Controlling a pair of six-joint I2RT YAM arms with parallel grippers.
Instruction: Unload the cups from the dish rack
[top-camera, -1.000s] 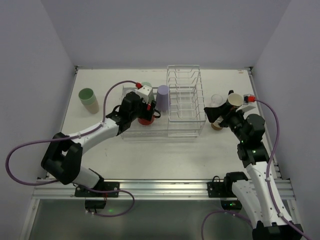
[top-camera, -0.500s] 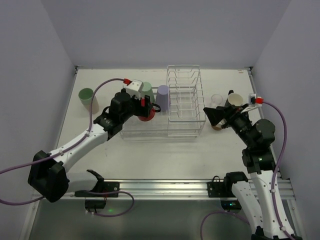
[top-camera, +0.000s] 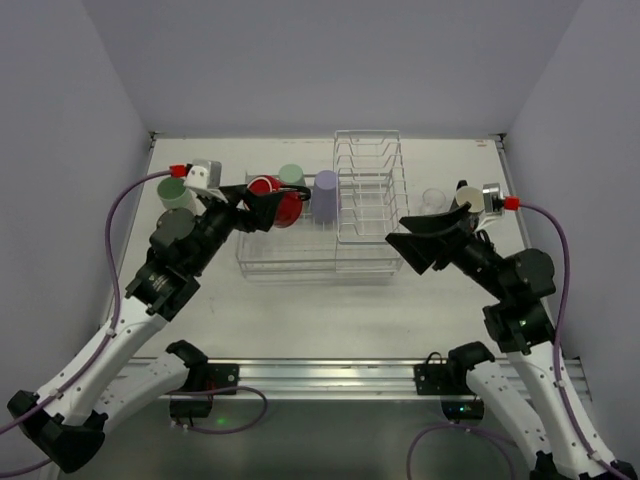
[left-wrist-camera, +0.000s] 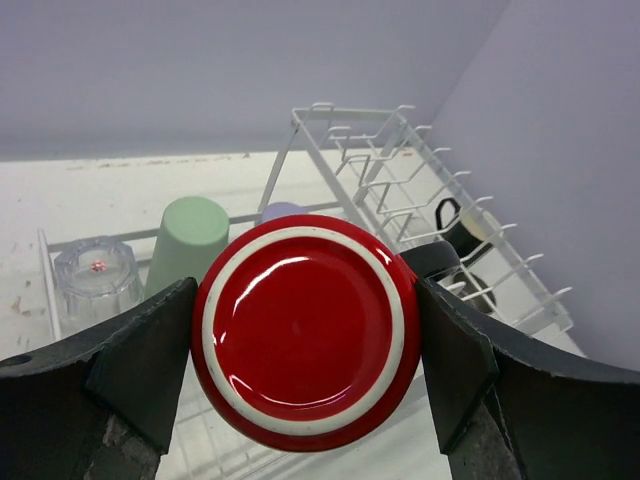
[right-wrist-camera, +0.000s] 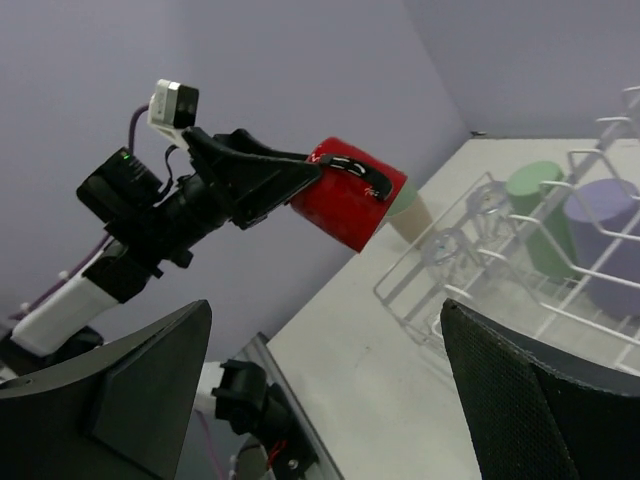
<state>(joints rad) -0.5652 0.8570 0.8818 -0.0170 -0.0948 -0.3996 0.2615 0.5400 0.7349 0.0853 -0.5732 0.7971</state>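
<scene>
**Red mug (left-wrist-camera: 305, 330) lifted out of the dish rack (top-camera: 368, 245)**

Since a second ago, we see the left gripper (top-camera: 260, 198) has raised the mug from the basket. Its jaws clamp the mug's sides, base toward the wrist camera, above the basket's 10 o'clock corner. A green tumbler (left-wrist-camera: 190, 245), lavender tumbler (top-camera: 326, 195) and clear glass (left-wrist-camera: 95, 275) stay in the basket. At the rack's 3 o'clock, the right gripper (top-camera: 418, 246) has risen, jaws wide and empty.

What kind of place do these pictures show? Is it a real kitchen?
Probably a robot test cell in a lab, not a kitchen. Bare pale walls box in a white table, two robot arms are bolted to a metal rail, and the dish rack looks staged there.
</scene>
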